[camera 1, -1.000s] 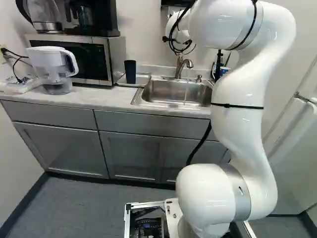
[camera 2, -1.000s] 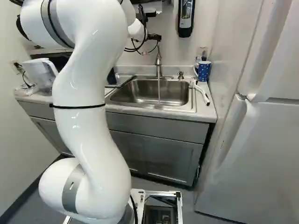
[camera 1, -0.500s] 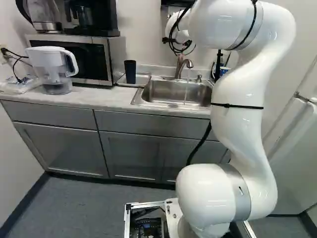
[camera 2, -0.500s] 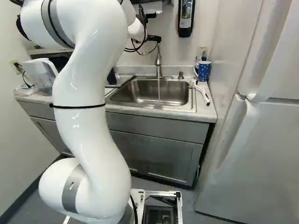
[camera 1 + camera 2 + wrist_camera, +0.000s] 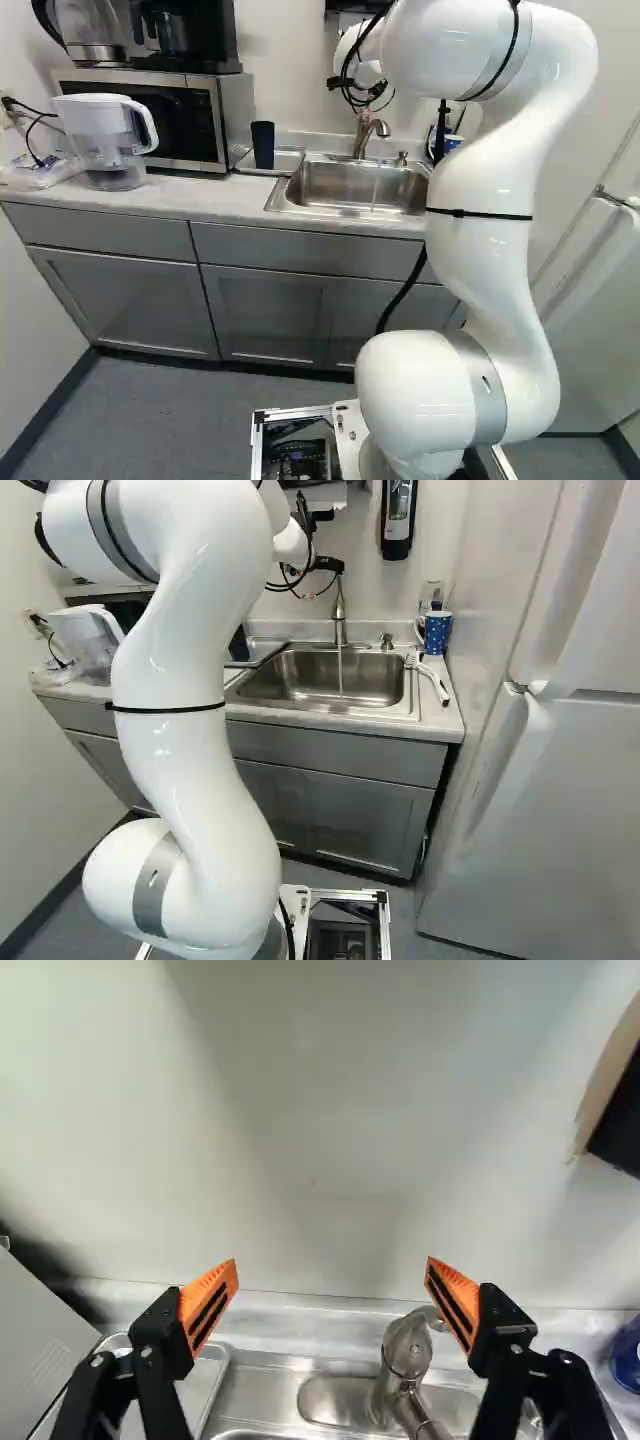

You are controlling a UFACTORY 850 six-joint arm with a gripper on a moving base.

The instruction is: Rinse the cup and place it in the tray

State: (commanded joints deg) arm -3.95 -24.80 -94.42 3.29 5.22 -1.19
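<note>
The sink [image 5: 318, 708] is set in the worktop [image 5: 150, 201], the faucet [image 5: 339, 615] mounted behind its basin. Left of it, the cup [image 5: 263, 147] is seen at the tray [image 5: 289, 164]; farther left, the microwave [image 5: 180, 120] is partly fronted by the pitcher [image 5: 105, 132]. Right of the basin, the brush [image 5: 431, 678] is laid before the mug [image 5: 437, 633].

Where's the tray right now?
In the left base view, the tray is on the counter, between the microwave and the sink.
</note>
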